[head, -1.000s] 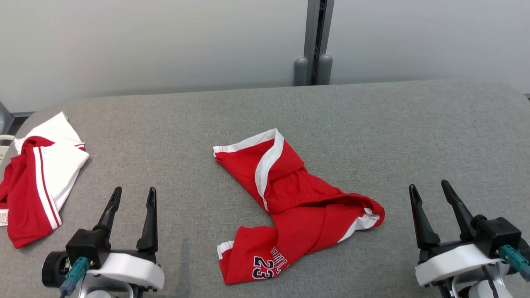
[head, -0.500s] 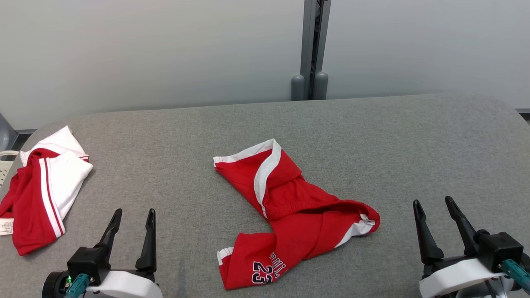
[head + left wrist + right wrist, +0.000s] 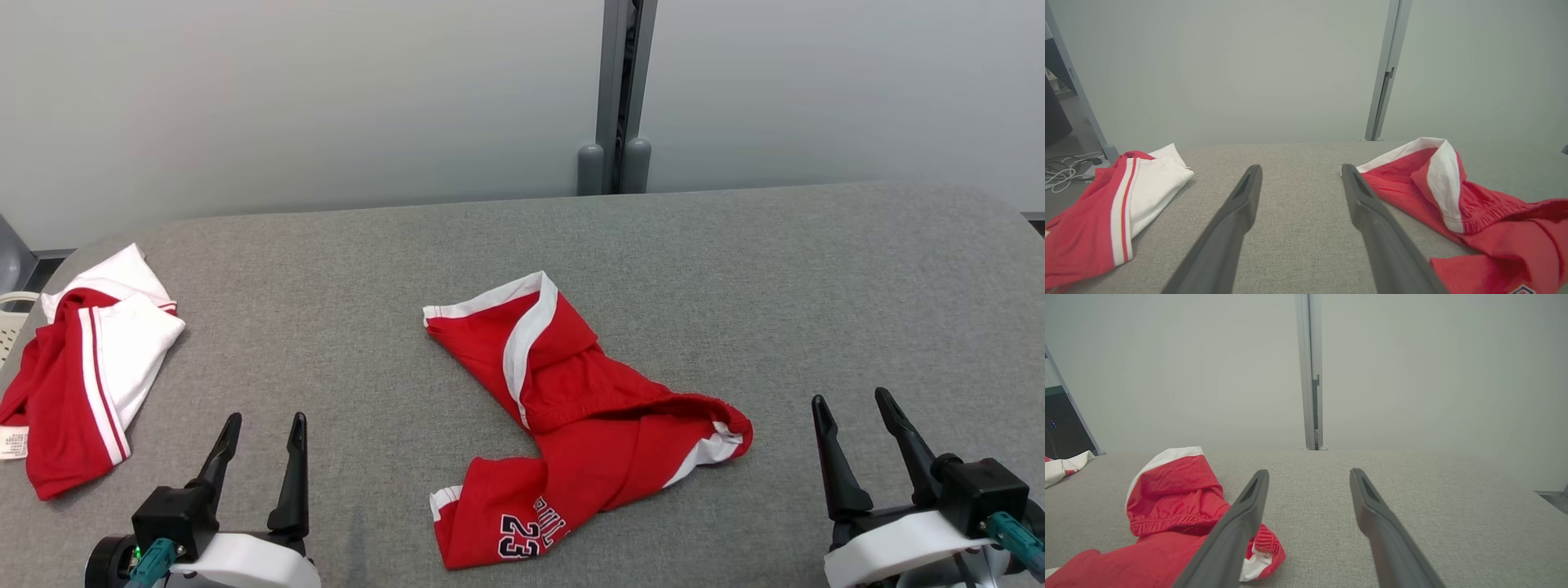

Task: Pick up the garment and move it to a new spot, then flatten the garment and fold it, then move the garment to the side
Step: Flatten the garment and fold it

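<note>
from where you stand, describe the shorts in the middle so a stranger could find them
Start at the grey table, then look to its middle. The red shorts lie crumpled there. Unlike the red-and-white garment at the left edge, they show a printed 23.

The red shorts (image 3: 588, 408) carry a dark number — 23 — beside partly folded lettering too hidden to read.

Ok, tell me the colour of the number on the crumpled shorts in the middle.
Dark navy number, white-outlined, on the red shorts; head view shows it best.
</note>
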